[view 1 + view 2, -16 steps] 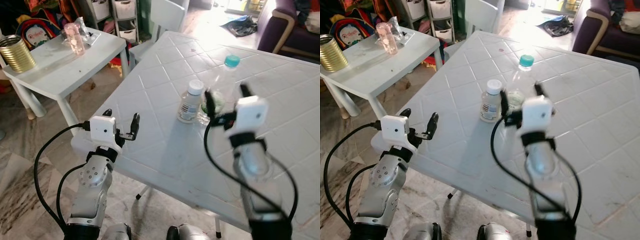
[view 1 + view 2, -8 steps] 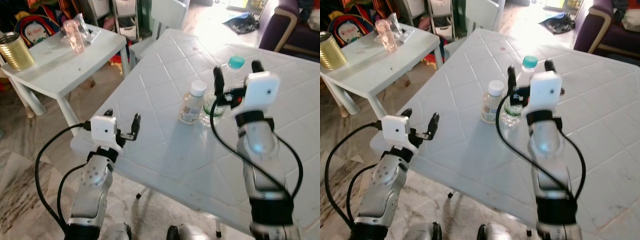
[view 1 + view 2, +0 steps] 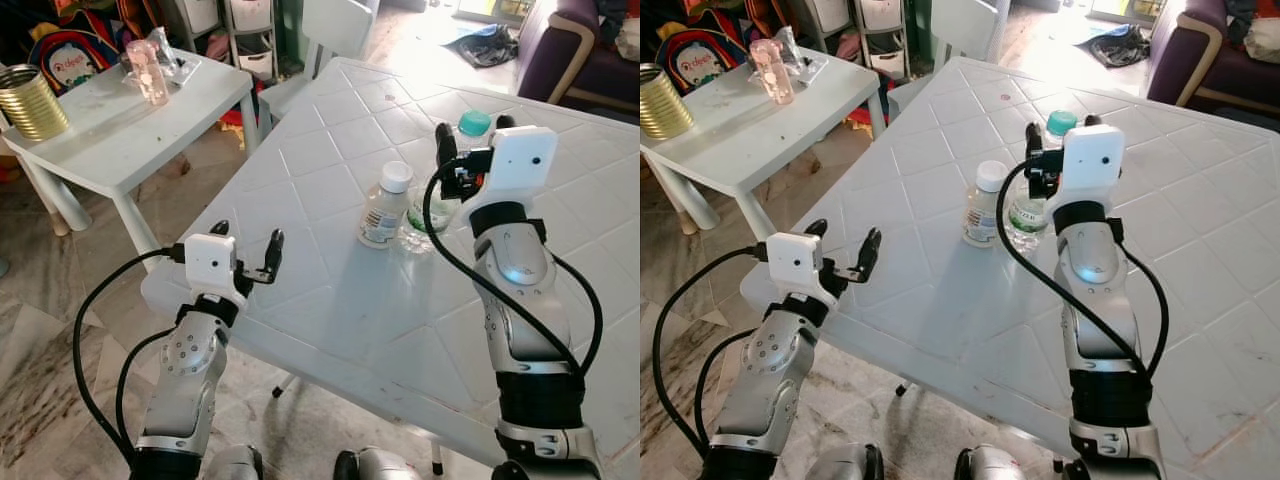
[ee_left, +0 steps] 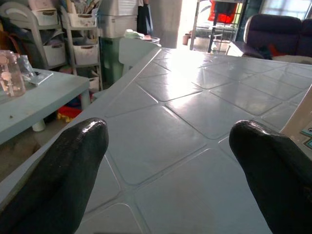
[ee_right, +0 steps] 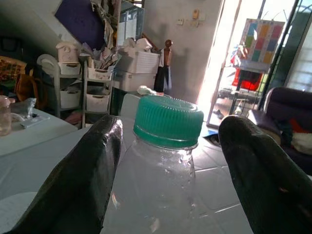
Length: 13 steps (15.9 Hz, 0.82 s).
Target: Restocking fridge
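on the white table (image 3: 330, 300), right gripper (image 3: 470, 130) gapes around clear green-capped bottle (image 5: 163, 161), ungripped.

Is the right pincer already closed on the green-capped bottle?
No, the right pincer is open, its fingers standing apart on both sides of the green-capped bottle.

G1 body: 2 silver arms, white wrist boxes, black fingers.
Each arm = brushed-silver segmented tubes w/ round joint housings; small screw dots on left forearm joint. Black bands btw segments. White boxy camera module at each wrist. Left pincer (image 3: 245, 252) & right pincer (image 3: 468, 140): 2 long glossy black fingers each, rounded tips. Thick black cables loop from wrist boxes down along both arms.
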### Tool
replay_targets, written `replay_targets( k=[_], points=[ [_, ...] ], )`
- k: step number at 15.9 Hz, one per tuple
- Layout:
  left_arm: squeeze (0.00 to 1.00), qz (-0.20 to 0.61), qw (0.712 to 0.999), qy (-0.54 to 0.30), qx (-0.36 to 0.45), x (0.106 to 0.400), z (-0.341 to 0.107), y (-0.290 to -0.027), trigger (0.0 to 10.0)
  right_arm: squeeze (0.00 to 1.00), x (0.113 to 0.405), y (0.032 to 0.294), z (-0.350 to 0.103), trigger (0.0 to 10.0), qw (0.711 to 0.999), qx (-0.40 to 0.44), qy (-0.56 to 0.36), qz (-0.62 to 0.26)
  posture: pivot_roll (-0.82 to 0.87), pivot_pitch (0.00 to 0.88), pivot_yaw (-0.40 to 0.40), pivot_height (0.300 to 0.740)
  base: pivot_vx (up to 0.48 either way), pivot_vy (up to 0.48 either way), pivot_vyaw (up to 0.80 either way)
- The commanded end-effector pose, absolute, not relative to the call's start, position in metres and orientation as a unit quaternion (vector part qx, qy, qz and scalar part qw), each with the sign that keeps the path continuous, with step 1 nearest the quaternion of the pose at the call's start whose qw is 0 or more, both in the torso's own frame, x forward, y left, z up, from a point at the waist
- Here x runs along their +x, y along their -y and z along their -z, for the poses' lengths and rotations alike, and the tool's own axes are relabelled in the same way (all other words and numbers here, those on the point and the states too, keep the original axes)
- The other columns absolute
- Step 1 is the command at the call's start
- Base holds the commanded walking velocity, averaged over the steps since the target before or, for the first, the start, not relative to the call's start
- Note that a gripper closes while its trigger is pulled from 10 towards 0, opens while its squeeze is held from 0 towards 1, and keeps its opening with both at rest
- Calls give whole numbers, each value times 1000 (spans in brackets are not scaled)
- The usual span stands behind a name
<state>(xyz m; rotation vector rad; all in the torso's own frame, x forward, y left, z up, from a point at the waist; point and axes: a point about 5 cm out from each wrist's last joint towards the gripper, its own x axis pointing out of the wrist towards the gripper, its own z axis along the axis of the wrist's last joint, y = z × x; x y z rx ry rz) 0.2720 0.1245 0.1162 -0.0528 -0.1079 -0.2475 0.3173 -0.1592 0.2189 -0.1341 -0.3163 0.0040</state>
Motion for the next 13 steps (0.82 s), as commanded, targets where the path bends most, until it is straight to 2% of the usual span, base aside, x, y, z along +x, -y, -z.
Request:
replay_targets(
  k=[1,10,11,12,13],
  points=[
    [0,126,991,42,-23,272,-112,-124,10000,0,320,162,-221,0,986,-59,154,4,16,114,-24,740,0,0,0],
    [0,129,991,35,-18,271,-109,-124,10000,0,328,161,-235,0,989,-43,144,-14,19,106,-27,740,0,0,0],
    [0,130,991,33,-16,271,-108,-124,10000,0,330,161,-235,9137,989,-42,139,-15,20,105,-28,740,0,0,0],
    [0,130,991,31,-14,271,-108,-124,10000,0,331,160,-235,4980,990,-41,134,-17,21,105,-27,740,0,0,0],
    [0,130,991,31,-13,272,-107,-124,10000,0,332,160,-234,7804,991,-40,129,-17,23,105,-27,740,0,0,0]
  ],
)
